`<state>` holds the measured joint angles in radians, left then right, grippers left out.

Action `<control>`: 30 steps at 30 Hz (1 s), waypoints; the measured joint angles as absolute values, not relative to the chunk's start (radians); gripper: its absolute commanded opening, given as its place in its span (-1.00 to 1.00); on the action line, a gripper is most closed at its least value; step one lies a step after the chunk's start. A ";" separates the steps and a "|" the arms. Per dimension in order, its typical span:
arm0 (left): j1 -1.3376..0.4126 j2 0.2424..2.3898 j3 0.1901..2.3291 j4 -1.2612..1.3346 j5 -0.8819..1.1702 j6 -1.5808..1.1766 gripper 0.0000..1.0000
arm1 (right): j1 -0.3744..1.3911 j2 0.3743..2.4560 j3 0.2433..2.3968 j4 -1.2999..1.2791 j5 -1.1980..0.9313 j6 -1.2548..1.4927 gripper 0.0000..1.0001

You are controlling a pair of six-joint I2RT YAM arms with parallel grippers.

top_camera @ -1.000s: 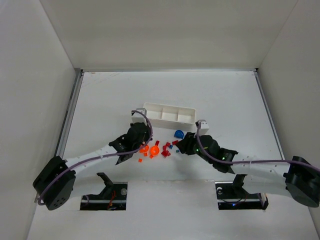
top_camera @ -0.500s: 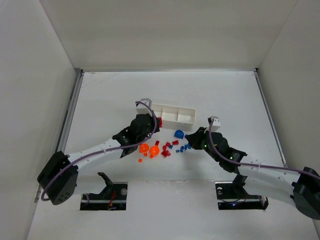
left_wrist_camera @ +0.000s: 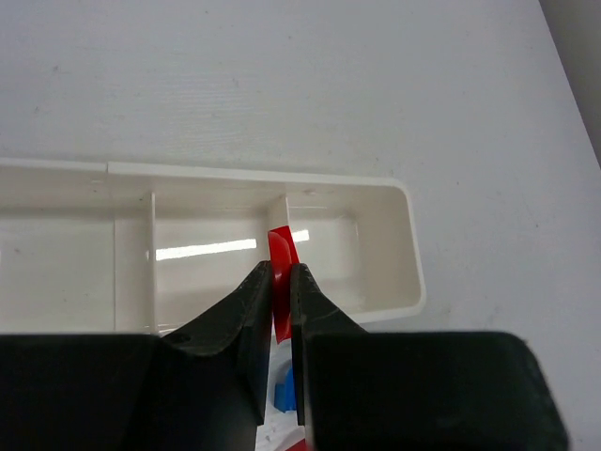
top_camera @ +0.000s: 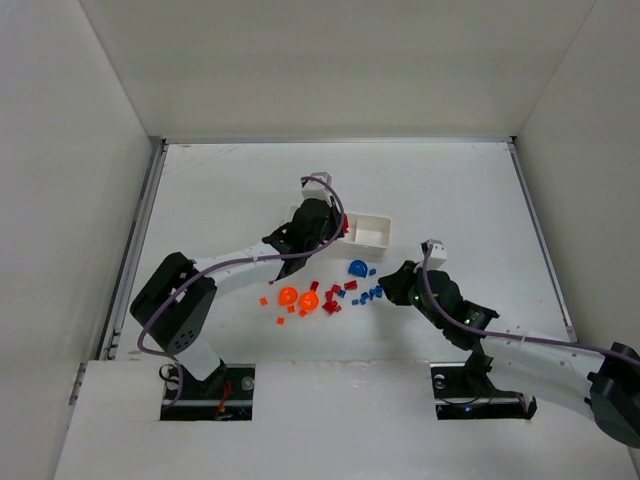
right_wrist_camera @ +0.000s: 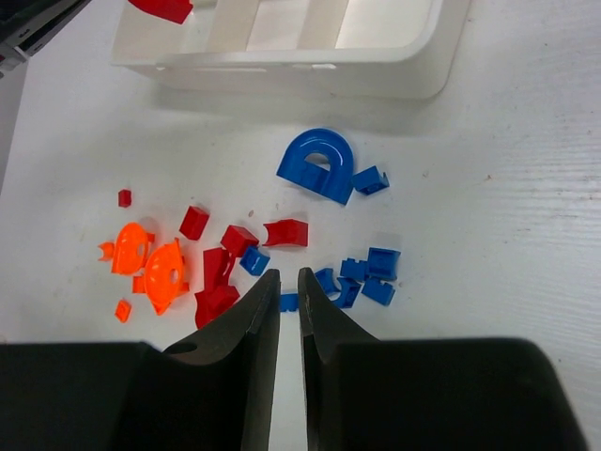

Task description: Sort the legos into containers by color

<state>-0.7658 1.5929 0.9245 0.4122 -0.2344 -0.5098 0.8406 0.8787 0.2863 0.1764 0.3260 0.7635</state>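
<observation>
Legos point(top_camera: 330, 298): loose lot in orange, red and blue, scattered on the tabletop point(top_camera: 220, 190) on the near side of the tray point(left_wrist_camera: 254, 173), apart from it.

Item, left: two orange rounded pieces point(right_wrist_camera: 155, 268) lay side by side with small orange chips near them.

Item, centre-left: the left claw point(left_wrist_camera: 281, 282) was closed on one red brick point(left_wrist_camera: 280, 246), pinched by its lower edge so that it stood upright. It hung above the tray, roughly over the divider between the middle and right compartments; which compartment it was meant for could not be told. The high hold probably served a drop clear of the walls. No brick showed in the parts of the compartments in view.

Item, centre: loose red bricks point(right_wrist_camera: 221, 268) were bunched beside the orange ones and unsorted.

Item, right: one blue arch point(right_wrist_camera: 319, 164) lay nearest the tray, with small blue bricks point(right_wrist_camera: 366, 272) clustered below it.

Item, far right: the right claw point(right_wrist_camera: 288, 277) was poised low over the blue cluster, jaws nearly together with a slim gap. A tiny blue brick showed in that gap; whether it was gripped could not be told.
</observation>
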 measured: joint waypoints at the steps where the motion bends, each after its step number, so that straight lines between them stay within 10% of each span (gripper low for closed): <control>1: -0.765 1.604 0.933 0.411 -0.234 -0.509 -0.87 | 0.836 0.871 0.283 0.172 0.326 0.764 -0.60; 30: -0.751 1.719 0.962 0.417 -0.240 -0.472 -0.83 | 0.863 0.989 0.301 0.164 0.368 0.764 -0.53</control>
